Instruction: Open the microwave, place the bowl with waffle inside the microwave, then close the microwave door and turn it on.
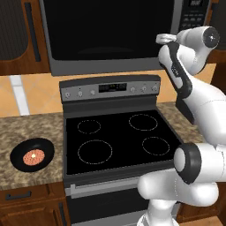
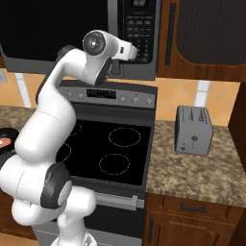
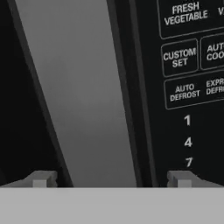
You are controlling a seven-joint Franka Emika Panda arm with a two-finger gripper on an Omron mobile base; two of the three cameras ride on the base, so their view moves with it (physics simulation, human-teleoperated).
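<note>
Right ahead of the hand (image 3: pixel 111 179) stood the door's handle (image 3: pixel 81 96), its long axis running upright between the spread-apart fingertips, keypad (image 3: pixel 188 65) just beyond one tip.

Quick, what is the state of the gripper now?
Gripper: open, holding nothing, its fingertips on either side of the microwave door handle.

The gripper (image 1: pixel 164 39) is raised against the right edge of the shut microwave (image 1: pixel 110 35). Far below and left of it, the bowl (image 1: pixel 32 154) holds the waffle (image 1: pixel 34 156).
</note>
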